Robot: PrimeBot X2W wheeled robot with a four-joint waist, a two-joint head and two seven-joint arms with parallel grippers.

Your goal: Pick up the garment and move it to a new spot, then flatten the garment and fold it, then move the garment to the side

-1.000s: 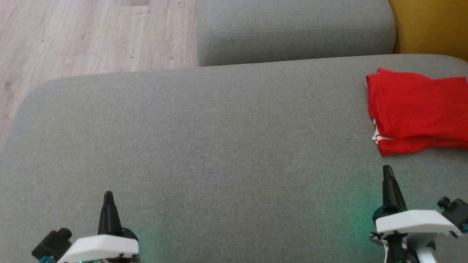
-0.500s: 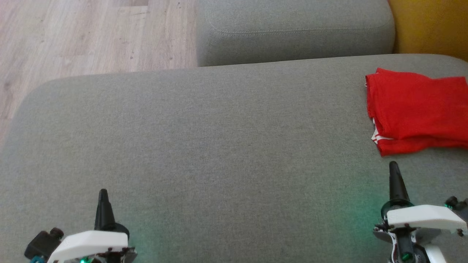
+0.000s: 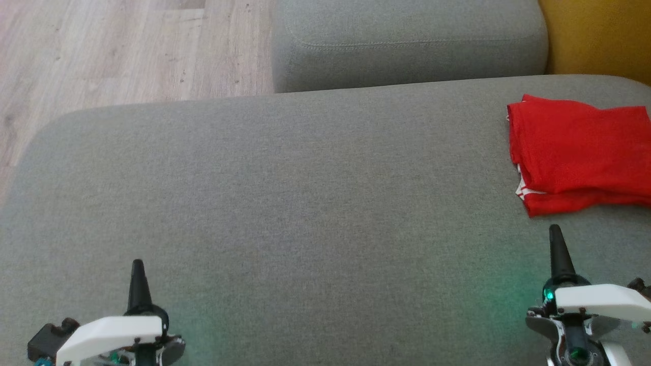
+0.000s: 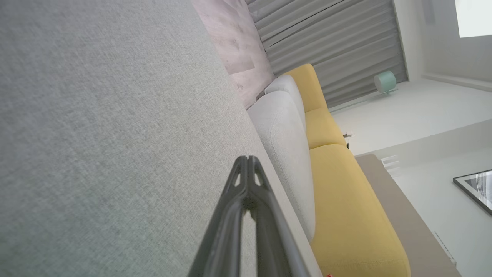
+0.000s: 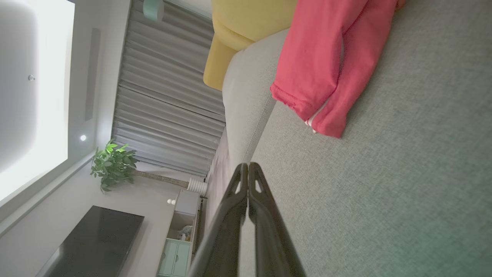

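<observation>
Both pairs of fingers are pressed together, holding nothing. The left gripper [image 3: 137,267] is over the near left of the grey sofa cushion [image 3: 305,193], and the right gripper [image 3: 556,235] is over its near right. The folded red garment [image 3: 580,152] lies on the cushion's right side, just beyond the right gripper's tips and apart from them.

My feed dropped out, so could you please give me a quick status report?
Left gripper and right gripper: jaws shut, empty. Red garment folded, on grey cushion, ahead of right gripper. Nothing between them.
</observation>
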